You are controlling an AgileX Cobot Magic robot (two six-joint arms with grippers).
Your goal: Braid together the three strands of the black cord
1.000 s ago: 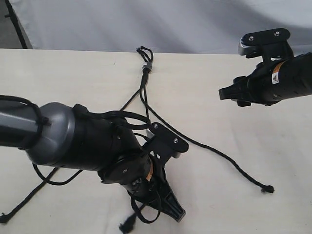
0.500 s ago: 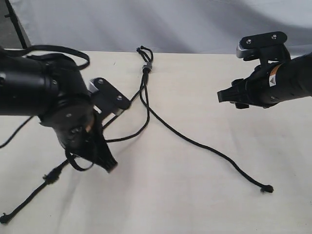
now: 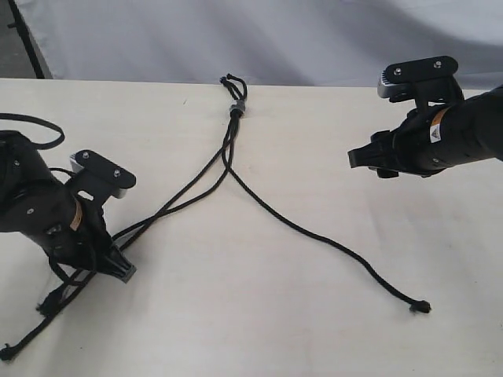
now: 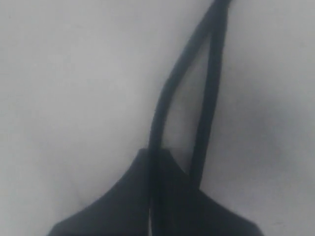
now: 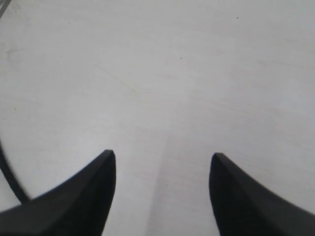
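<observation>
The black cord's grey-banded knot (image 3: 236, 107) lies near the table's far edge. Two of the three strands (image 3: 178, 202) run side by side toward the front left, and the third strand (image 3: 314, 233) trails to the front right, ending in a tip (image 3: 422, 307). My left gripper (image 3: 118, 267) sits low at the left, shut on one strand (image 4: 158, 113). A second strand (image 4: 209, 108) passes right beside its fingers. My right gripper (image 3: 358, 157) hovers open at the right, apart from the cord, with only bare table between its fingers (image 5: 101, 182).
The pale table (image 3: 259, 322) ends at a grey backdrop (image 3: 275, 39) behind the knot. A strand tip (image 3: 6, 353) lies at the front left corner. A short piece of cord (image 5: 10, 182) shows at the edge of the right wrist view.
My left arm swung from the front middle to the left and shut, dragging a strand over beside the leftmost one. The right arm barely moved.
</observation>
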